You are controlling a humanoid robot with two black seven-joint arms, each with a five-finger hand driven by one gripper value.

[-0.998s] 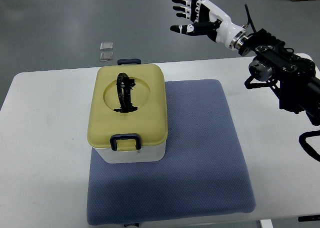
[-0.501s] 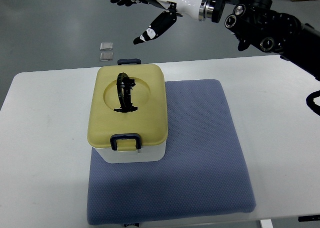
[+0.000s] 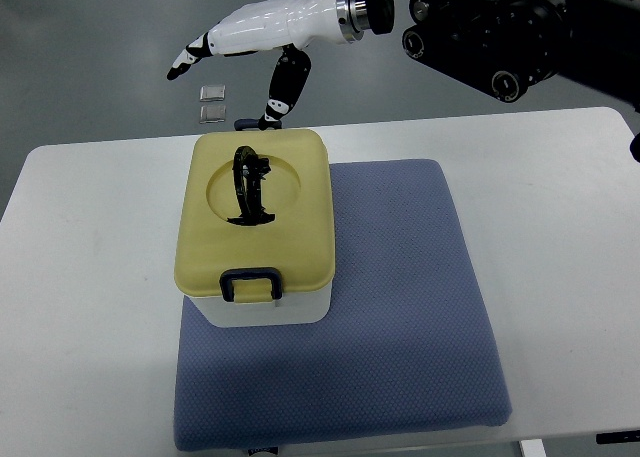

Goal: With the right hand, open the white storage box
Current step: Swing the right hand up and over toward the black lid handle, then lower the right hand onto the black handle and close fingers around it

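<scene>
Right hand (image 3: 250, 47), seen one second earlier at the upper right, well clear of the storage box (image 3: 258, 227), has swung leftward across the top of the view and lowered toward the box's far edge. Its fingers, formerly spread with the palm facing left, now extend leftward and downward, the thumb (image 3: 284, 89) pointing down just above the far latch (image 3: 256, 124). The forearm has moved up to the top edge.
</scene>
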